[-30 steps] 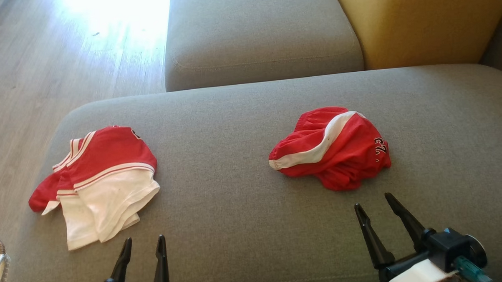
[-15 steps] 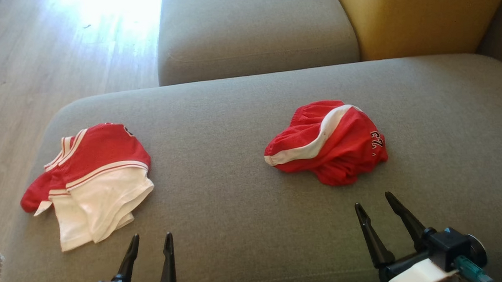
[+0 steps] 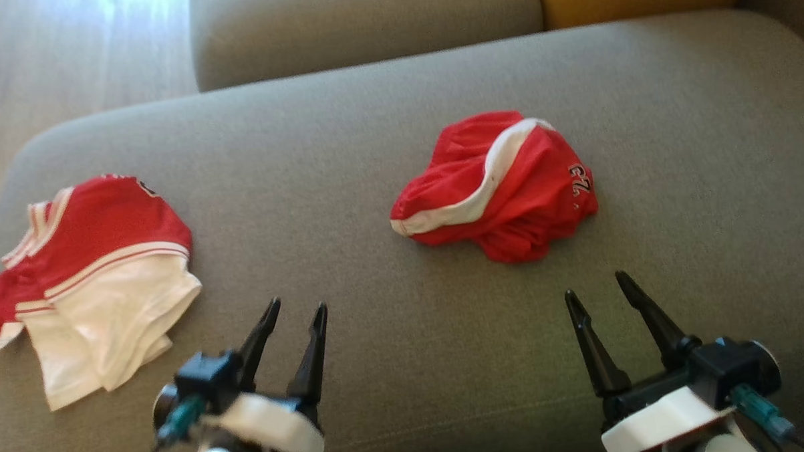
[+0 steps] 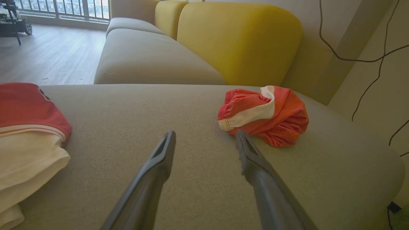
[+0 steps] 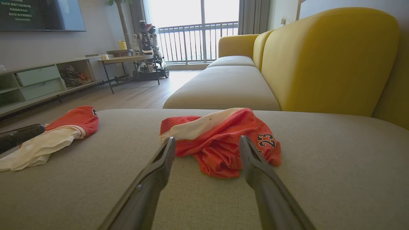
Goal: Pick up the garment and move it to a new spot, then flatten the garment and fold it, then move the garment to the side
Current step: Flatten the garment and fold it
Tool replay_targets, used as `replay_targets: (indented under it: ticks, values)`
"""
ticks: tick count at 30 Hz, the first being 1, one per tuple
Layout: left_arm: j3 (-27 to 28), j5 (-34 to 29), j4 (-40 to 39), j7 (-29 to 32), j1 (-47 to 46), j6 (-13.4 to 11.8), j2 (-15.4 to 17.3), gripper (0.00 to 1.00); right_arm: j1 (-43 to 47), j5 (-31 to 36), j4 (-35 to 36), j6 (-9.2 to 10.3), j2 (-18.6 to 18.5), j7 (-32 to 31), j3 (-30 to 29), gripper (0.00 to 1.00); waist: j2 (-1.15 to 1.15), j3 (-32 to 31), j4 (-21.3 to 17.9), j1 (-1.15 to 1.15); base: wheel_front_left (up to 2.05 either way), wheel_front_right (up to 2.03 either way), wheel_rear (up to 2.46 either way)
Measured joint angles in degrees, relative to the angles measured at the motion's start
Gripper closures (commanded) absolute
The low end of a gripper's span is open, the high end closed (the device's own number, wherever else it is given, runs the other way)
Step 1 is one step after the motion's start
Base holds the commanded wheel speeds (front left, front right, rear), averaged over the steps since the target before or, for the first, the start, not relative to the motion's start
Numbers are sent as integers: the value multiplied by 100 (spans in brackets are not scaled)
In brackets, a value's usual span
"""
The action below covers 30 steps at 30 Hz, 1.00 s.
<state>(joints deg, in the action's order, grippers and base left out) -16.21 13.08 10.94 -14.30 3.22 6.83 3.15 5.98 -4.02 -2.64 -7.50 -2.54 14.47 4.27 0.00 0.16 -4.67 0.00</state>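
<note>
Since the earlier frames the whole head view has slid, so the camera has tipped down and not the clothes. The left gripper (image 3: 298, 303) has come further up into the lower left of the frame, with its pale wrist now showing. The right gripper (image 3: 594, 284) sits at the lower right much as it did.

Both grippers have their fingers spread apart and hold nothing. They hover over the grey seat cushion (image 3: 346, 154).

The red shorts (image 3: 501, 189) lie in a crumpled heap right of centre in the head view, just above the right gripper and well apart from the left one. In the right wrist view the shorts (image 5: 220, 143) sit between and beyond the right gripper's (image 5: 207, 138) fingertips, not yet touched. In the left wrist view they (image 4: 263, 115) lie to the upper right of the left gripper (image 4: 205, 132).

A red and white shirt (image 3: 96, 277) rests at the far left, loosely folded (probably already dealt with).

The shorts look light, thin and limp, so they should sag and bunch when lifted. A deep pinch may catch several layers at once. The gathered waistband (image 4: 238, 97) at the heap's upper left looks like the firmest place to grip. The white stripe (image 3: 471, 200) helps in finding an edge. The picking up has not begun.
</note>
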Motion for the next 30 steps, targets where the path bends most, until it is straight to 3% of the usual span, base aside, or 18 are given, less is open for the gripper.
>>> replay_targets:
  ticks: [18, 30]
  values:
    - [-1796, 1838, 1867, 0, -2721, 31, 497, 0, -769, -62, 371, 0, -1, 0, -15, 0, 0, 1357, -591, 2, 0, 0, 0]
    - [-2401, 2191, 2413, 0, -3427, 31, 732, 0, -918, -63, 420, 0, -1, 0, 97, 0, 0, 1733, -830, 1, 0, 0, 0]
